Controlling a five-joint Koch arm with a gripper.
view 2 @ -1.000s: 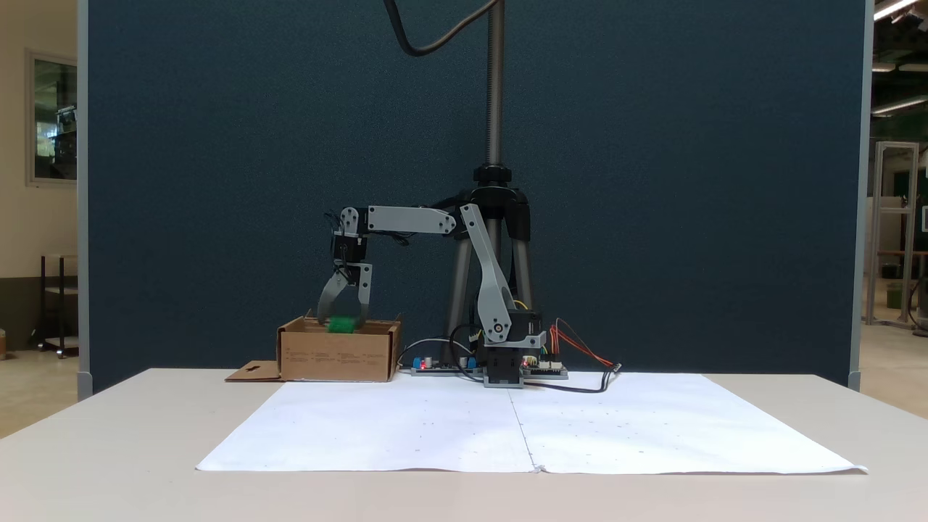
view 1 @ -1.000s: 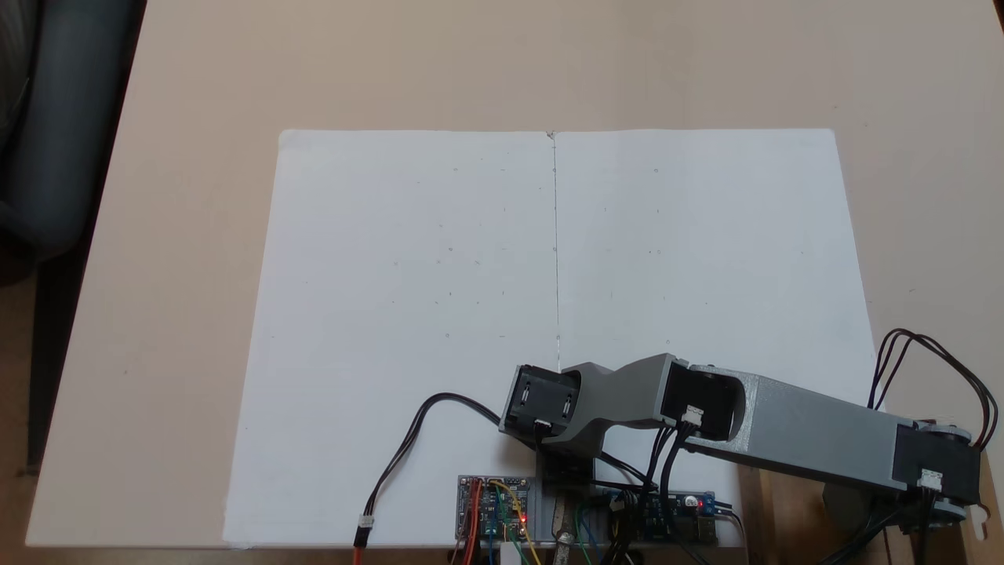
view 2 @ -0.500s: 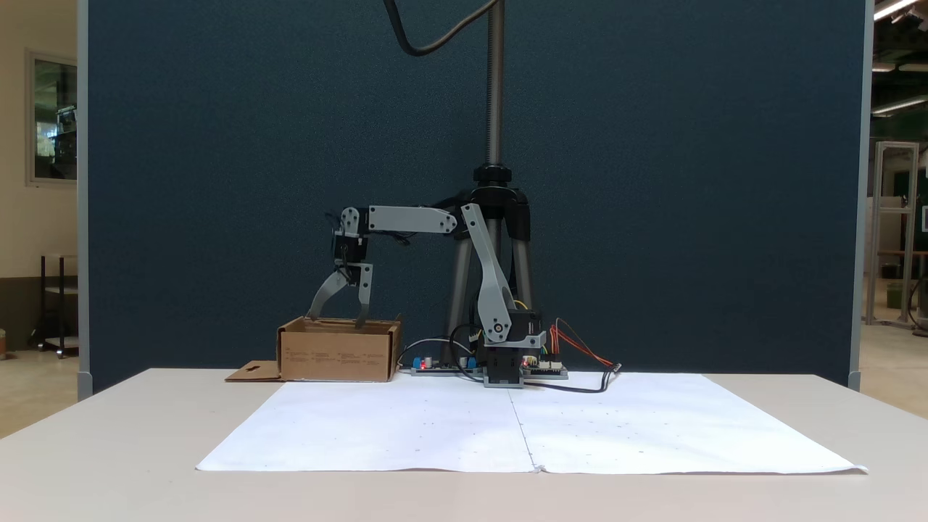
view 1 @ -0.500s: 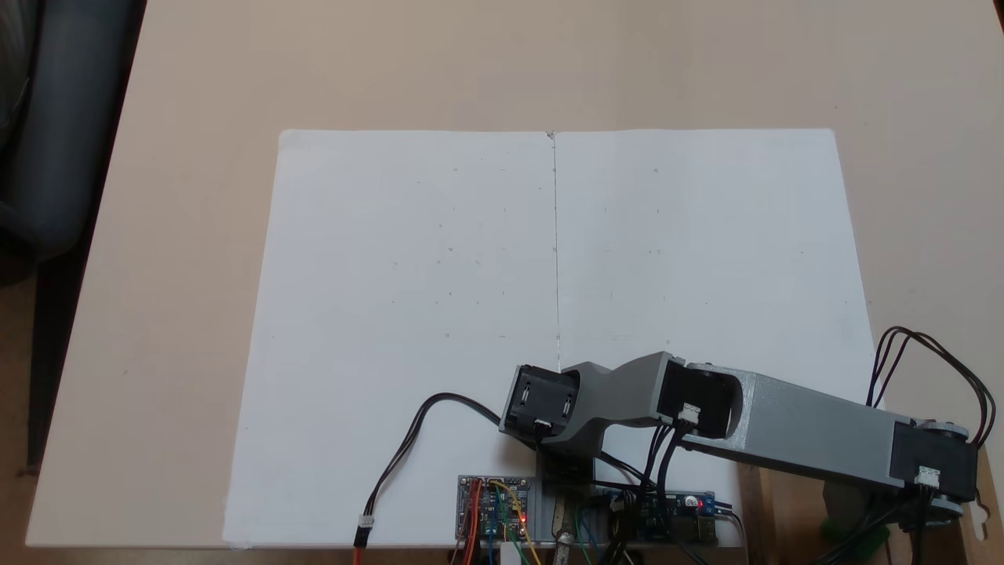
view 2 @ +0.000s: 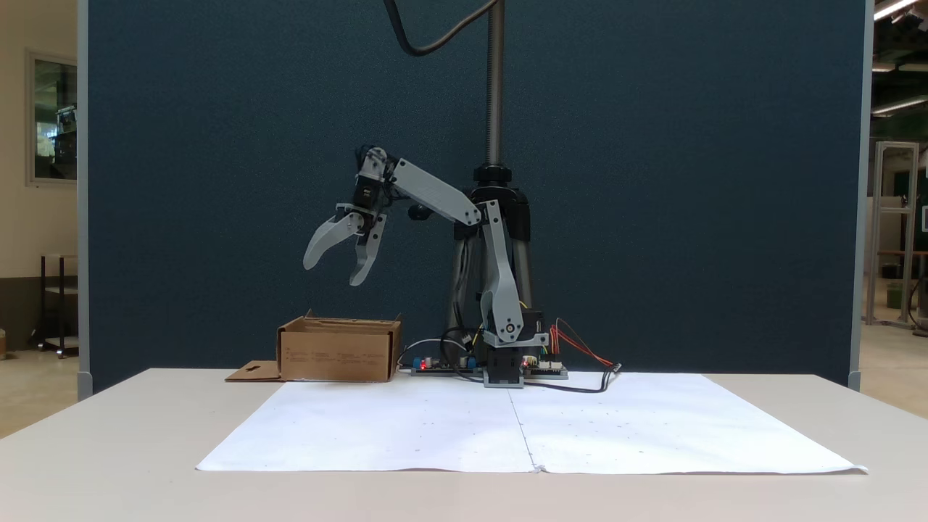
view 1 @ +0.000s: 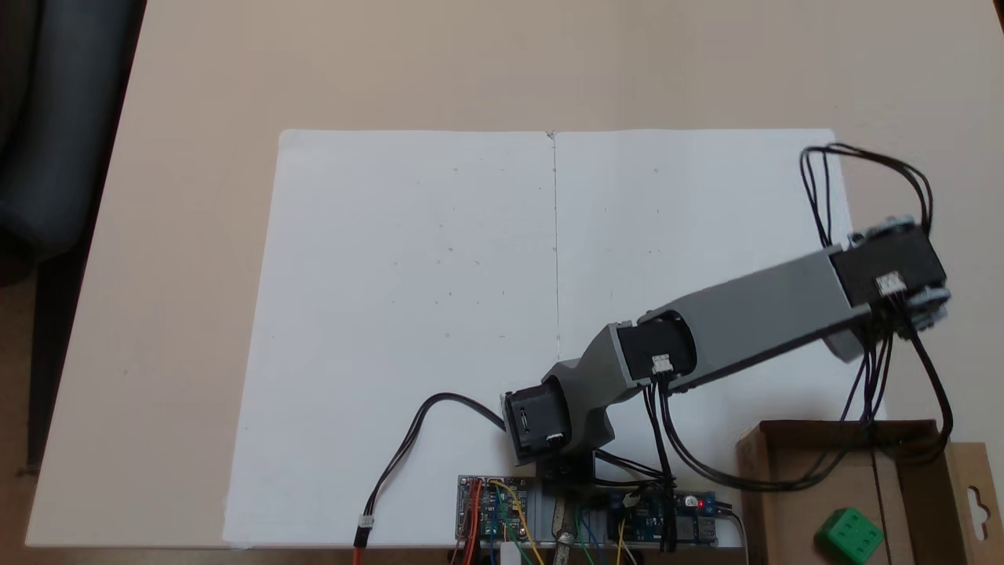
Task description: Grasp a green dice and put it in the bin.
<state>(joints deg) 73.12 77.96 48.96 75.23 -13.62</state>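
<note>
Green dice point(view 1: 849, 534) in bin point(view 1: 792, 471), below gripper point(view 2: 332, 274).

The green dice point(view 1: 849, 535) is bright green. The bin point(view 1: 800, 439) is brown cardboard. The gripper point(view 2: 333, 271) is light grey, on a grey and black arm point(view 1: 753, 322). The paper sheet point(view 1: 408, 314) is white with tiny dots. The table point(view 1: 196, 94) is beige. The back wall point(view 2: 652, 181) is dark blue.

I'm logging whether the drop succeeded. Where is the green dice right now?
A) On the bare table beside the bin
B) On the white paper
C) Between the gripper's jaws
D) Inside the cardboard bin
D: the green dice lies inside the bin, while the gripper hangs open above it.
</note>
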